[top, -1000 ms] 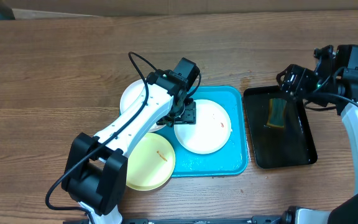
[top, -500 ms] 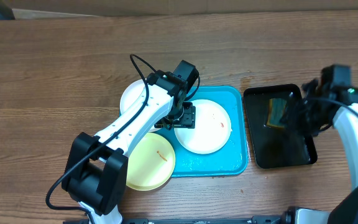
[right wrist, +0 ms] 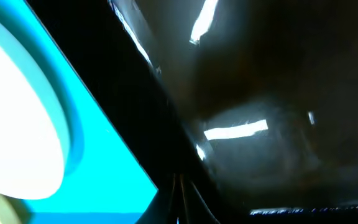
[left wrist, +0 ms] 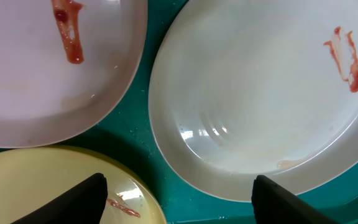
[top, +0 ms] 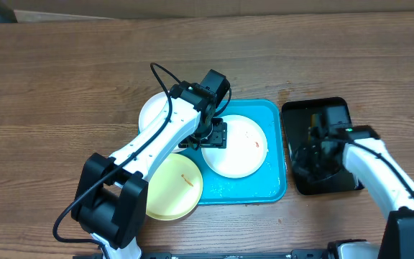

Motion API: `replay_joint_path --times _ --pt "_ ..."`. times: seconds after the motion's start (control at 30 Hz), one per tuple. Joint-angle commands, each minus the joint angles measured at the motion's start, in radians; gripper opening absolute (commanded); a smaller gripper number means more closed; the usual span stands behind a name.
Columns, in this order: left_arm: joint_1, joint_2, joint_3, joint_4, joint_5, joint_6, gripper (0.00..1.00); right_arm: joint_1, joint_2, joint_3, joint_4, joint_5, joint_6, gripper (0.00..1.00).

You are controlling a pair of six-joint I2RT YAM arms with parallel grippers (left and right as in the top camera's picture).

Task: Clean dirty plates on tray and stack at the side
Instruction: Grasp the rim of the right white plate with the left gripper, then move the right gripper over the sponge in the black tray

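Wood-grain table seen from overhead. The left gripper hangs over the tray, with a white plate just to its right. A second white plate and the yellow plate sit either side of its arm. The right gripper is down over the black tray.

Left wrist: jaws wide apart with nothing between them. All three plates are smeared red and lie flat, face up. They're round, so no long axis. I'd say nothing's cleaned or stacked yet.

Right wrist is blurry, but the fingers look pinched shut.
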Motion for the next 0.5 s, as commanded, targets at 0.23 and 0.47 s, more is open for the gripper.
replay_joint_path --times 0.23,0.47 --pt "-0.003 -0.004 -0.007 -0.009 0.005 0.018 0.77 0.128 -0.005 -0.025 0.056 0.051 0.089 0.04" --pt "-0.003 -0.004 -0.007 -0.008 0.012 0.018 0.80 0.124 -0.005 0.022 0.063 0.038 0.073 0.10"
